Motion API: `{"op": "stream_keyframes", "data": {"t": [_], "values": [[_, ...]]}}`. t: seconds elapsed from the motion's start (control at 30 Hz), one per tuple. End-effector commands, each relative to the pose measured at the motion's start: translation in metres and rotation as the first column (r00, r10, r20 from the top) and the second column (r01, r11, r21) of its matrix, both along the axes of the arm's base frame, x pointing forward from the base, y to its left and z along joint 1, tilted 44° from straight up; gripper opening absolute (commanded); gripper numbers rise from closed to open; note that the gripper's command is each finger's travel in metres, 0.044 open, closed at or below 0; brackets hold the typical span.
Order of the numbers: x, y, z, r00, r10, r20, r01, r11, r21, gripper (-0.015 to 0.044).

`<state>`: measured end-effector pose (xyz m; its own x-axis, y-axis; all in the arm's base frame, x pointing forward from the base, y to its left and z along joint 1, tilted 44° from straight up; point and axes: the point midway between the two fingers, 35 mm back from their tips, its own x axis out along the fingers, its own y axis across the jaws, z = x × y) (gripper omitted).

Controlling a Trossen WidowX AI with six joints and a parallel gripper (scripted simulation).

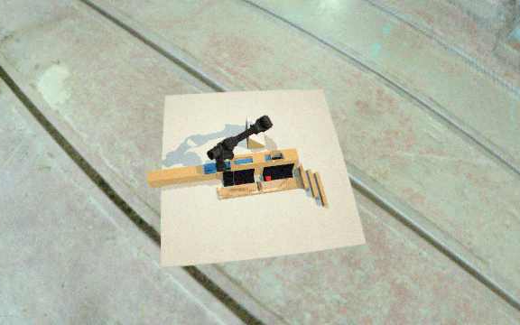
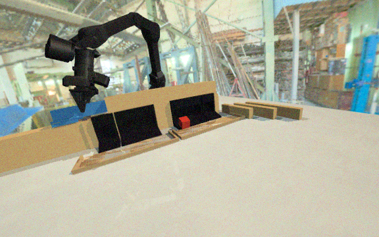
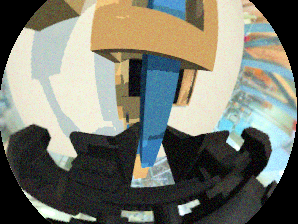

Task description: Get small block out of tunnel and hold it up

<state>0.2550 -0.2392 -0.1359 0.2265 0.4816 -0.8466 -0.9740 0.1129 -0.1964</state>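
Basically, a black robot arm [image 1: 244, 135] [image 2: 108, 31] reaches over a pale, speckled square tabletop [image 1: 260, 226] [image 2: 242, 171], w/ its black two-finger gripper [image 1: 222, 166] [image 2: 82, 110] [image 3: 149, 124] pointing down and shut on a flat blue handle [image 1: 210, 168] [image 2: 77, 115] [image 3: 161, 95], approx. at one end of a long tan covered tunnel [image 1: 258, 159] [image 2: 163, 112] [image 3: 155, 30]. In the wrist view, the handle runs btwn the fingers and under the tan cover.

The small red block [image 1: 268, 179] [image 2: 184, 122] is at the bottom of the tunnel's R-hand dark opening as seen in the ext. view, well apart from the gripper; it's not lifted. A tan wood-edged ledge [image 1: 242, 195] [image 2: 127, 157] runs along the front. Three narrow tan boards [image 1: 319, 190] [image 2: 288, 111] lie near the tunnel's far-R end, approx. side by side.
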Motion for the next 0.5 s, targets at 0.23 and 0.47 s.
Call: {"op": "stream_keyframes", "data": {"t": [0.23,0.47], "values": [[0.001,0.036,0.021,1.0,-0.007,0.008,0.007,1.0,0.026,0.0],[0.001,0.038,0.023,1.0,-0.008,0.008,0.007,1.0,0.027,0.0]]}}
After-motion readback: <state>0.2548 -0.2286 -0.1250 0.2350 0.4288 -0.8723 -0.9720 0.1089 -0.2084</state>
